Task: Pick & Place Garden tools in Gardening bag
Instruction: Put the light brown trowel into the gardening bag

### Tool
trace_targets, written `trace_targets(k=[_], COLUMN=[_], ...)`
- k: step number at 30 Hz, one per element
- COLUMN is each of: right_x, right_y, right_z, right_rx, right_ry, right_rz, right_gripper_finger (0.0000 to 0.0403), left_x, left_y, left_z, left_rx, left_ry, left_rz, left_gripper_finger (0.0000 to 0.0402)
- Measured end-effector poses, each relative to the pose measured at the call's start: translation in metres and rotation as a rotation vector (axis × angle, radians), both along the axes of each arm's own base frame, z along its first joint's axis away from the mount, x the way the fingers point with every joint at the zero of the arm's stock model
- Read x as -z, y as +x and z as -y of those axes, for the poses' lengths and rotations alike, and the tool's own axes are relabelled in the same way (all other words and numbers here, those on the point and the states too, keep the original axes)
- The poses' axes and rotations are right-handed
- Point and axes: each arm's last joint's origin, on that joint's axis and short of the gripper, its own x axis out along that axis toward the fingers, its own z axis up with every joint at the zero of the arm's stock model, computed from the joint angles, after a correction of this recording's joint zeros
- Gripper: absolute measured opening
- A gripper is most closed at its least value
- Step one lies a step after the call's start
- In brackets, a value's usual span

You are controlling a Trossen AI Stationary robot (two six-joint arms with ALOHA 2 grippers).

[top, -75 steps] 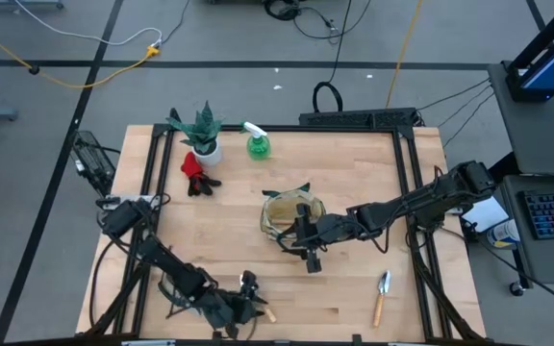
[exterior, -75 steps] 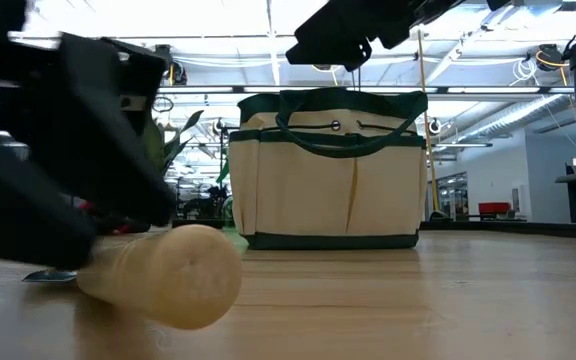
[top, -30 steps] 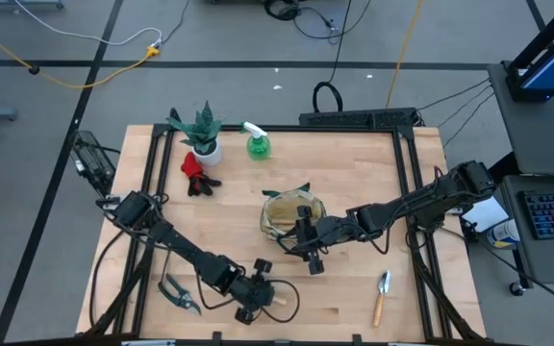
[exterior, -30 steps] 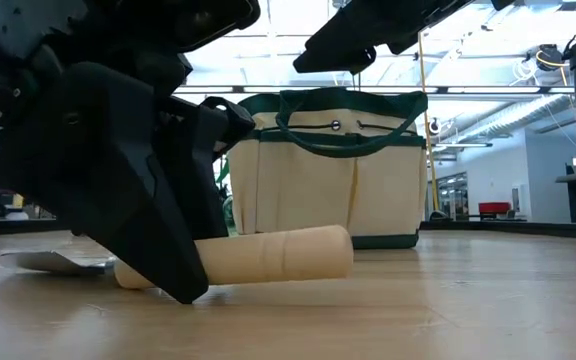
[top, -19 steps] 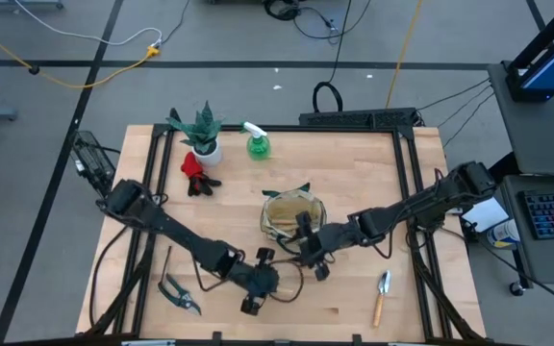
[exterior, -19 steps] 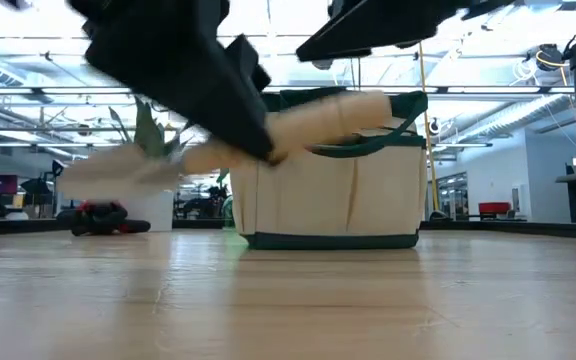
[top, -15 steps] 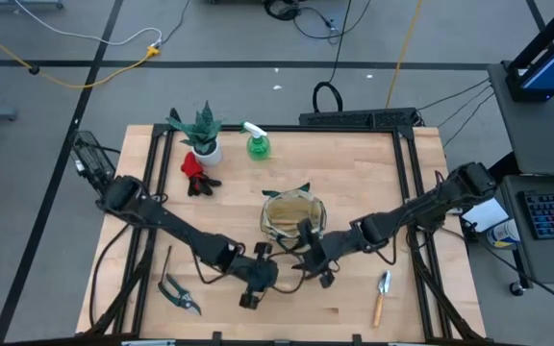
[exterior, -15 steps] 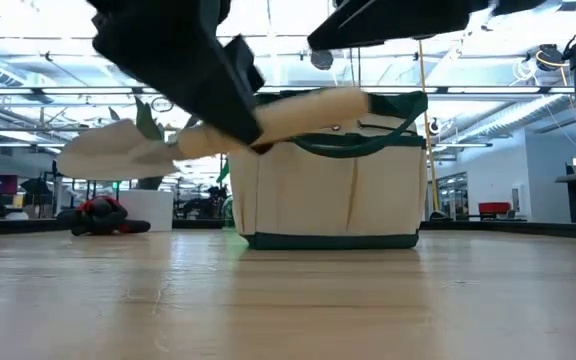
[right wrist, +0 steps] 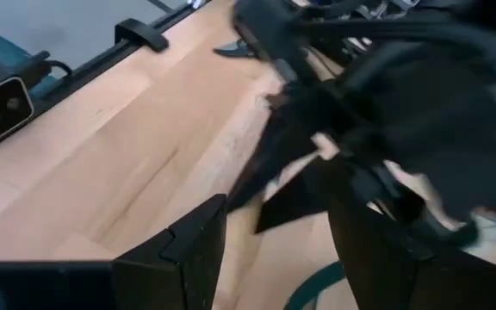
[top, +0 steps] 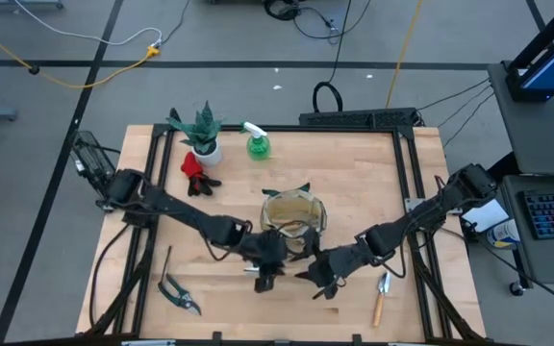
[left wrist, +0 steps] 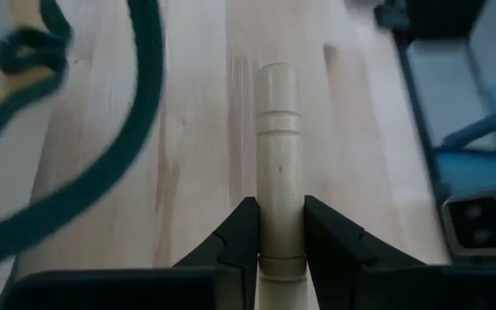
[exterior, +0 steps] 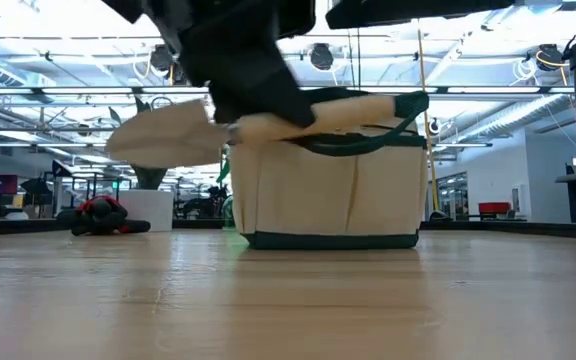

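Note:
My left gripper [top: 268, 261] hangs just in front of the near side of the beige gardening bag [top: 291, 215] and is shut on a wooden-handled trowel [exterior: 268, 125]. In the low view the trowel hangs in the air before the bag [exterior: 333, 180], its blade [exterior: 158, 138] to the picture's left. My right gripper [top: 325, 280] is open and holds nothing; it stands near-right of the bag, close to the left arm. A second trowel [top: 381, 296] lies on the table near the right front corner. My left gripper pinches the trowel's wooden handle [left wrist: 281, 176] between its two fingers [left wrist: 240, 237], one on each side, about midway along it. The handle's rounded free end [left wrist: 277, 82] sticks out past the fingertips. The gripper slants down from above. The trowel hangs almost level, clear of the table.
Pruning shears [top: 177, 293] lie near the left front corner. A red item [top: 195, 171], a potted plant [top: 200, 133] and a green spray bottle [top: 256, 143] stand at the far left. Bare wood lies in front of the bag.
My left gripper has lifted the trowel clear of the table and carried it up and toward the far edge, to the bag's near side, rolling its wrist so that the trowel turned. My right gripper has swung away from over the bag toward the near edge, staying open.

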Motion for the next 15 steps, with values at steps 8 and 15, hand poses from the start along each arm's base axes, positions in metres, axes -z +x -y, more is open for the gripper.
trace_targets(k=[8,15], right_x=[0.004,0.009], right_y=[-0.002,-0.004], right_z=[0.001,0.003], right_rx=[0.027,0.06], right_ry=[0.029,0.038], right_rz=[-0.048,-0.108], right_gripper_finger=[0.0196,0.0196], left_x=[-0.003,-0.012], left_y=[0.008,0.01], left_z=[-0.021,-0.026], left_rx=[-0.029,-0.018], left_ry=[-0.064,-0.133], left_rz=[0.014,0.036], left_gripper_finger=[0.008,0.0077])
